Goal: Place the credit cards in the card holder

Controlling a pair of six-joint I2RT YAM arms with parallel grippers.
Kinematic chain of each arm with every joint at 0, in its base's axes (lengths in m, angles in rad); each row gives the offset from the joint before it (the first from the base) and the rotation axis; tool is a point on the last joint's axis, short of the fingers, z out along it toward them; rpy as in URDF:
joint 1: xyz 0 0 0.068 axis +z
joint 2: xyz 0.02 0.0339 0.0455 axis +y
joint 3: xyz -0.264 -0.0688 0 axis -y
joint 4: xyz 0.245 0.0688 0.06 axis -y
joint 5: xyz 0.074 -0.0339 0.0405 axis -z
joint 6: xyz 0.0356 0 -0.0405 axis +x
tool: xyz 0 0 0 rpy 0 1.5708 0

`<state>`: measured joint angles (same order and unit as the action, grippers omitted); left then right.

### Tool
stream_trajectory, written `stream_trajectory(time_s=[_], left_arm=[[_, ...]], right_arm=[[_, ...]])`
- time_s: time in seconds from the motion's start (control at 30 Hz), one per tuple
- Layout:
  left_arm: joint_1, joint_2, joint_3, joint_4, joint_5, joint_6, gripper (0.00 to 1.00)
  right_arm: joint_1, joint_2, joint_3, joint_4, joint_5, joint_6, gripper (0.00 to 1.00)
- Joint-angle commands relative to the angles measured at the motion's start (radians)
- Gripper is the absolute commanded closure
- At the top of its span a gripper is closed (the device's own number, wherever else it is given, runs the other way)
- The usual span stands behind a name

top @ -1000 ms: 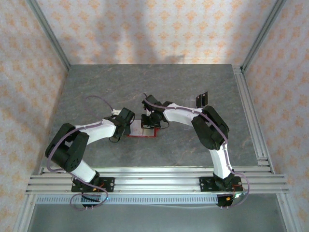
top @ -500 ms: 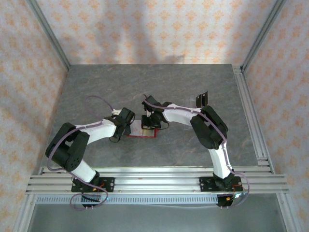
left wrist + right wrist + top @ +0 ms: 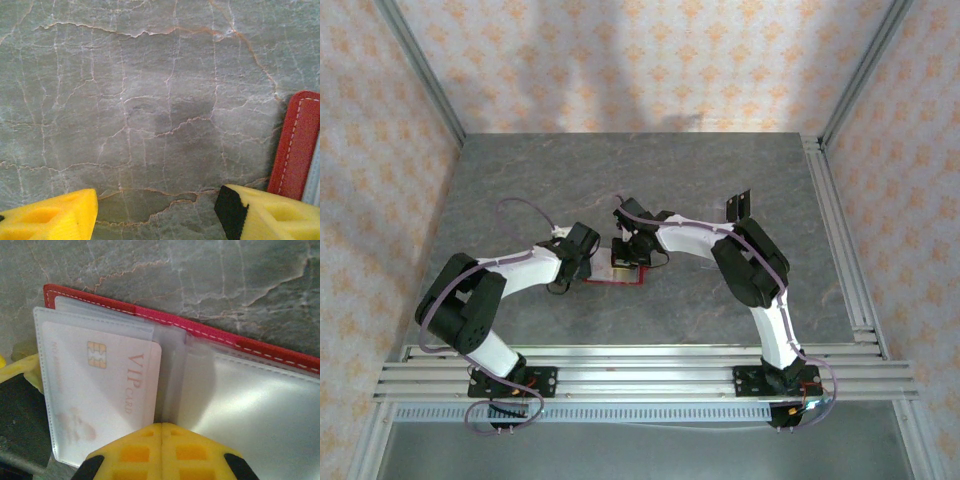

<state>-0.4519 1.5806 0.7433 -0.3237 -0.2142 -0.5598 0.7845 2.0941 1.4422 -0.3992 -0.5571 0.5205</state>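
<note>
Barely anything has shifted: the right arm's wrist has crept a touch farther over the small red folding card holder (image 3: 210,332), and the left arm is unchanged. The grey veined stone worktop (image 3: 520,200) carries the holder, which lies spread open with its clear sleeves up, so the pockets stay reachable. One glossy credit card (image 3: 100,385), with a gold chip and VIP lettering, sits almost fully inside a sleeve of the holder. At the holder's near edge, the right gripper (image 3: 162,440) is pinched together on nothing, probably serving as a blunt pusher to seat that card. Just beside the holder's red border, the left gripper (image 3: 157,205) stands partly spread and empty, likely bracing against sliding. Another dark card (image 3: 738,206) lies well apart from the holder.
</note>
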Motion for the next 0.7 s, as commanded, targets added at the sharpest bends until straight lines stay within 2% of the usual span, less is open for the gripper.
stream_trajectory(time_s=[0.0,0.37,0.5,0.67], left_arm=[[0.0,0.057,-0.018,0.005,0.025,-0.018,0.31],[-0.013,0.058,-0.027,0.014,0.039,-0.026,0.32],[-0.013,0.022,-0.027,-0.026,0.016,-0.054,0.31],[-0.013,-0.1,-0.032,-0.104,-0.056,-0.105,0.3]], right_arm=[[0.012,0.032,0.03,0.04,-0.038,0.027,1.0],[0.024,0.063,0.079,0.046,-0.07,0.031,1.0],[0.023,0.01,0.054,0.019,-0.024,0.003,1.0],[0.014,-0.083,-0.008,0.011,0.026,-0.007,0.89]])
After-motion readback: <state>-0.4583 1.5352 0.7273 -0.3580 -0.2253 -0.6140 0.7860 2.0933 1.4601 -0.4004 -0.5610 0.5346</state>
